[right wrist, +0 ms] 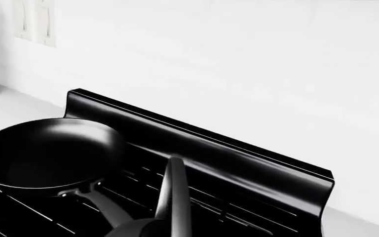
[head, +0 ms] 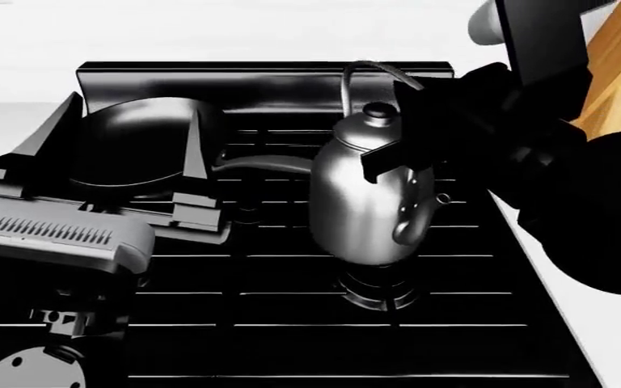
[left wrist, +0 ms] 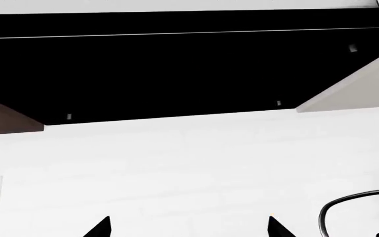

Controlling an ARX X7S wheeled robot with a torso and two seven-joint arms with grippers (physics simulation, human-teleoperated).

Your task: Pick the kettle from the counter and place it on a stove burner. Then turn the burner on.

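Observation:
The shiny steel kettle (head: 367,206) stands upright over the black grates of the range, just above a round burner (head: 378,293) at mid right. I cannot tell if it rests on the grate. My right gripper (head: 410,129) is shut on its thin arched handle, near the lid. In the right wrist view the handle (right wrist: 173,190) runs up from the lid (right wrist: 136,229); my fingers are out of that view. My left gripper (head: 127,153) is open and empty over the left of the range, in front of the frying pan (head: 138,145). Its fingertips (left wrist: 100,228) stand wide apart, and the kettle handle (left wrist: 347,205) shows beside them.
The black frying pan (right wrist: 45,153) sits on the back left burner, its handle pointing toward the kettle. The range's raised back guard (head: 235,77) runs along the white wall. White counter (head: 607,331) lies right of the range, a wooden block (head: 618,56) beyond. A black hood (left wrist: 176,69) hangs overhead.

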